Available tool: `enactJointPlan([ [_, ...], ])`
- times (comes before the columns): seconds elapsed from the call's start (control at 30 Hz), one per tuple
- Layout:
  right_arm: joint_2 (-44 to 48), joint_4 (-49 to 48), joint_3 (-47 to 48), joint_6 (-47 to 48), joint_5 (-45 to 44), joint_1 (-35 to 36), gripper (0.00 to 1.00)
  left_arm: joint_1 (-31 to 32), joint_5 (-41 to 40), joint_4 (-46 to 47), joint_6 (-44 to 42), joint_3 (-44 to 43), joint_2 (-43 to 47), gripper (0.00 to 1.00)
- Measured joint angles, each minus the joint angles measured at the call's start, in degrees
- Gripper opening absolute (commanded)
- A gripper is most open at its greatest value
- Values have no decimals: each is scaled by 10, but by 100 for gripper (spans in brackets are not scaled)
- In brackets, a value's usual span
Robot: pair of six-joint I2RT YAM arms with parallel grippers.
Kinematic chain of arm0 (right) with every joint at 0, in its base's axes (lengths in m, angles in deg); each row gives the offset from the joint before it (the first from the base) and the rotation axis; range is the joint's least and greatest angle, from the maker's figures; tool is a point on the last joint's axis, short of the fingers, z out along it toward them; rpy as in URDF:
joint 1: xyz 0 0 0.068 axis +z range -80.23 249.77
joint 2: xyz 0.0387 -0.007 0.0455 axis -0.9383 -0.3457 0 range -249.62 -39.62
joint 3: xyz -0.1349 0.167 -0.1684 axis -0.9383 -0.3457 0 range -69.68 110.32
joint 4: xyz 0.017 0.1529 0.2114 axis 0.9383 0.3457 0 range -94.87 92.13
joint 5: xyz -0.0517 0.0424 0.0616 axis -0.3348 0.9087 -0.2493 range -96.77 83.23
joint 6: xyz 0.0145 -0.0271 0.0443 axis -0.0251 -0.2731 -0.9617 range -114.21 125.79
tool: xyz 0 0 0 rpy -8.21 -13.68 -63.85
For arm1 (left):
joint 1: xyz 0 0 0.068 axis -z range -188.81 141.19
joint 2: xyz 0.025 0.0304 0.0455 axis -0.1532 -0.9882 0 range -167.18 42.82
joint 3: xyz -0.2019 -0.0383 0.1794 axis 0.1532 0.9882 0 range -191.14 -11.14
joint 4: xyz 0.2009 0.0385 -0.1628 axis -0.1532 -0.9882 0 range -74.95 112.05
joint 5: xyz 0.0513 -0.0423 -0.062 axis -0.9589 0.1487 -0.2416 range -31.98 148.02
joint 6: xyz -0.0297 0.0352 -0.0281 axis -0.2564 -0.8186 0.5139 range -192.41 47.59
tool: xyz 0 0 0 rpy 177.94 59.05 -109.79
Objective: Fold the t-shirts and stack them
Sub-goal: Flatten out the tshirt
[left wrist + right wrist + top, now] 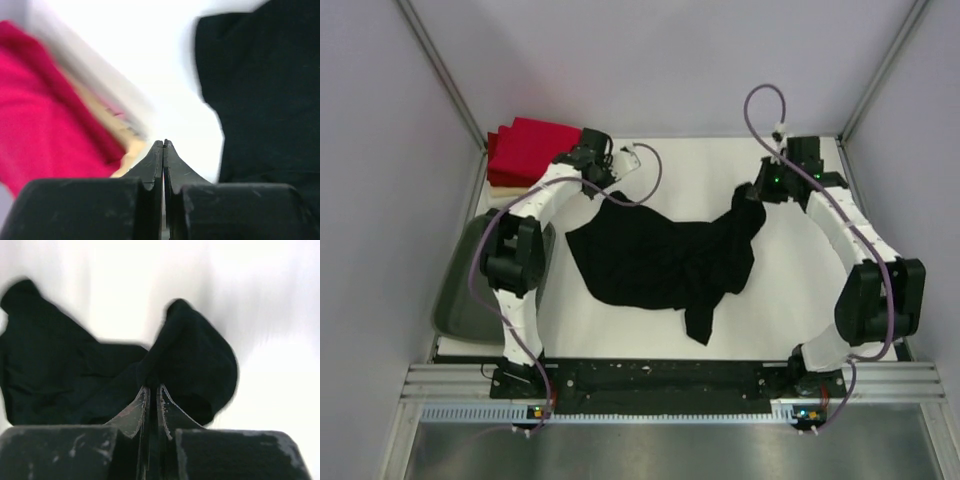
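Note:
A black t-shirt (660, 260) lies crumpled in the middle of the white table (800, 270). My right gripper (752, 196) is at its far right corner, and in the right wrist view the right gripper (153, 388) is shut on a raised fold of the black t-shirt (195, 355). My left gripper (597, 188) hovers by the shirt's far left corner. In the left wrist view the left gripper (163, 143) is shut with nothing between its fingers, and the black t-shirt (265, 100) lies to its right. Folded red t-shirts (527, 148) are stacked at the back left, the red t-shirt (45, 130) resting over a cream one (116, 125).
A grey oval tub (455, 295) sits on the table at its left edge beside the left arm. Grey enclosure walls and metal posts (440, 75) close in the sides and back. Purple cables (765, 110) loop above both wrists.

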Motion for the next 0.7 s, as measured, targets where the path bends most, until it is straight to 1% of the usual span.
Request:
enactJointPlan([
  [0.1, 47, 12, 58, 19, 14, -15, 0, -16, 1, -2, 6, -26, 31, 1],
  [0.13, 69, 14, 76, 26, 22, -17, 0, -22, 9, -5, 7, -29, 48, 15],
  [0.17, 86, 13, 87, 31, 28, -18, 0, -26, 23, -12, 5, -30, 66, 34],
  [0.2, 106, 13, 97, 36, 38, -19, 0, -29, 43, -23, 0, -30, 83, 44],
  [0.27, 139, 13, 109, 46, 60, -19, 0, -25, 85, -31, -22, -13, 113, 54],
  [0.3, 153, 13, 111, 51, 73, -19, 0, -20, 103, -33, -34, 4, 128, 57],
  [0.4, 174, 15, 112, 65, 106, -19, 0, 13, 149, -30, -66, 81, 159, 61],
  [0.43, 174, 17, 111, 71, 115, -19, 0, 31, 162, -30, -80, 111, 158, 62],
  [0.5, 170, 20, 110, 76, 122, -19, 0, 55, 168, -29, -98, 144, 141, 63],
  [0.6, 164, 26, 100, 81, 130, -19, 0, 85, 165, -24, -122, 155, 87, 64],
  [0.7, 161, 30, 92, 84, 132, -19, 0, 86, 145, -19, -139, 149, 44, 64],
])
